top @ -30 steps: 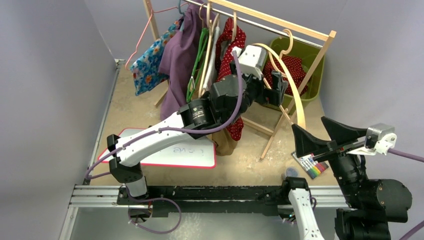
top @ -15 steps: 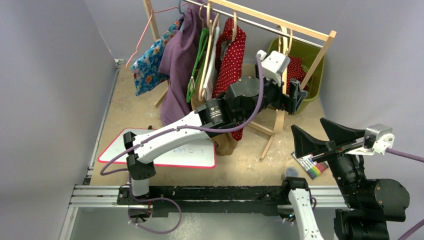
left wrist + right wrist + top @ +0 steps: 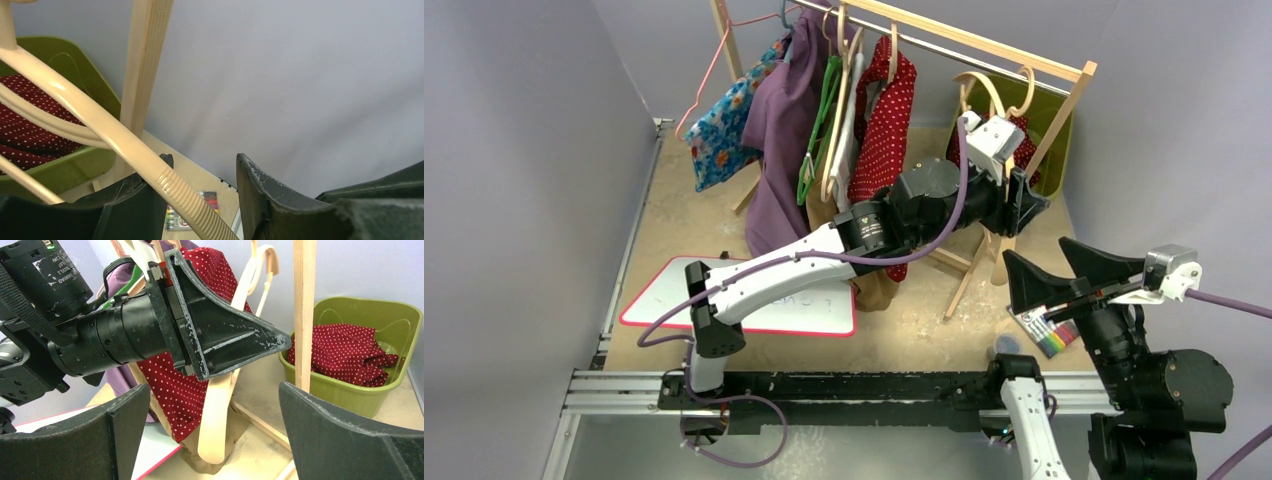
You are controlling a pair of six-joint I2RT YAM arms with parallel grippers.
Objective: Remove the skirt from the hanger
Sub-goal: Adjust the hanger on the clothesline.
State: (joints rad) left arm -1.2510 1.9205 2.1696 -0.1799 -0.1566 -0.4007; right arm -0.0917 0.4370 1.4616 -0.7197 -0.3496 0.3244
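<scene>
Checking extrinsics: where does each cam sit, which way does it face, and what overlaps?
Top external: above and behind the bases, looking down over the table and clothes rack; both arms, left gripper and right gripper show.
Left wrist: looks out between its own fingers, across the hanger, toward the green bin and wall.
Right wrist: faces the clothes rack from its right end; own fingers low in frame, left gripper ahead.
Shared: both wrist views show the hanger, green bin and red dotted cloth.

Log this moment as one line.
left tool: half closed around hanger | right tool: open, empty | red dotted cloth: in green bin
</scene>
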